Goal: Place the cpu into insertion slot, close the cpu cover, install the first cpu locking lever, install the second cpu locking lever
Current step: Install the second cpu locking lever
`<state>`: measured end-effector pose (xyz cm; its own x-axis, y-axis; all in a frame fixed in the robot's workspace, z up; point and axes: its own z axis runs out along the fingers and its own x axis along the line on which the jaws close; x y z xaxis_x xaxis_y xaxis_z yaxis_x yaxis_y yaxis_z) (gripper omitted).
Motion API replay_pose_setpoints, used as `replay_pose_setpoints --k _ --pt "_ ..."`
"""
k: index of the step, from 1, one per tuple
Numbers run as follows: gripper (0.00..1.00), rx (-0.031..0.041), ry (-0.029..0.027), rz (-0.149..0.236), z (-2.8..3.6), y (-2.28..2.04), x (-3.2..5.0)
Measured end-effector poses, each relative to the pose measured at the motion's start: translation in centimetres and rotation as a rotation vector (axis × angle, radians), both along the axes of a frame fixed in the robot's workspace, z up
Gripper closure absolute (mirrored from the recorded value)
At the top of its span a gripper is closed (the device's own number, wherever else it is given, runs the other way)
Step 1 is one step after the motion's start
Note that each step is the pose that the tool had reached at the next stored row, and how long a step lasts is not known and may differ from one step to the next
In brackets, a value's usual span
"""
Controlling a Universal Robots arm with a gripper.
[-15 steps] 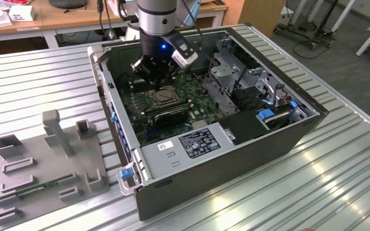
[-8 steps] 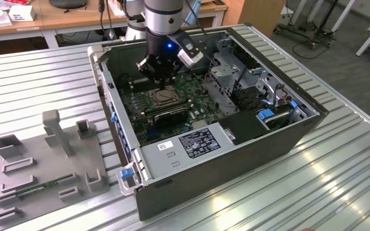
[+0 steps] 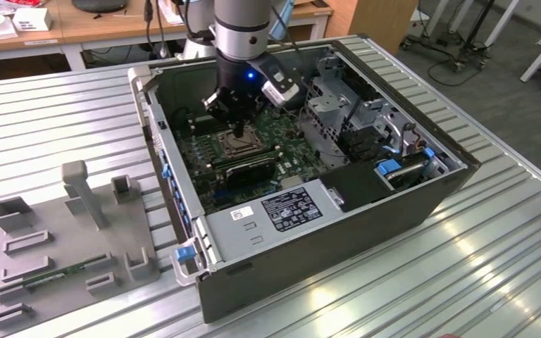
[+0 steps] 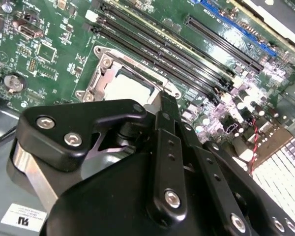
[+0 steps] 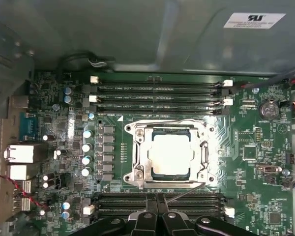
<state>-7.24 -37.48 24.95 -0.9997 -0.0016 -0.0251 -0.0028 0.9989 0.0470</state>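
At the first wrist view's centre the cpu [image 5: 171,154] lies seated in the insertion slot [image 5: 137,147], thin, stiff, fragile, best gripped by its edges; the tool [image 5: 160,204], fingers pressed together and empty, hovers above it.

The cpu [image 4: 129,87] sits in the insertion slot [image 4: 104,74], just beyond the black fingers [image 4: 164,118].

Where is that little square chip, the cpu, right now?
The cpu sits in the insertion slot on the green board, framed by the cpu cover, between two banks of long black memory slots in the first wrist view. The gripper hangs just above it.
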Motion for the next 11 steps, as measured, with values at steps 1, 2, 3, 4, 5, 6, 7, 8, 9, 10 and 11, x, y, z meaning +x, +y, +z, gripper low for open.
replay_pose_setpoints --k 1,2,3,4,5,6,7,8,9,10,11 --pt "0.89 0.0000 0.0001 0.000 -0.14 0.00 0.00" --pt "0.89 -0.0001 0.0000 0.000 -0.27 0.00 -0.01" --pt "0.89 -0.0001 0.0000 0.000 -0.40 0.00 -0.05" --pt "0.89 -0.0001 0.0000 0.000 -0.55 0.00 -0.10" --pt "0.89 -0.0002 0.0001 0.000 -0.70 0.00 -0.15" --pt "0.89 -0.0001 0.0001 0.000 -0.88 0.00 -0.21" --pt "0.89 -0.0001 0.0000 0.000 -1.13 0.00 -0.29" --pt "0.89 -0.0001 0.0000 0.000 -1.31 0.00 -0.34" --pt "0.89 0.0000 0.0000 0.000 -1.50 0.00 -0.39" --pt "0.89 0.0000 0.0001 0.000 -1.67 0.00 -0.44" --pt "0.89 0.0000 0.0001 0.000 -1.85 0.00 -0.49"
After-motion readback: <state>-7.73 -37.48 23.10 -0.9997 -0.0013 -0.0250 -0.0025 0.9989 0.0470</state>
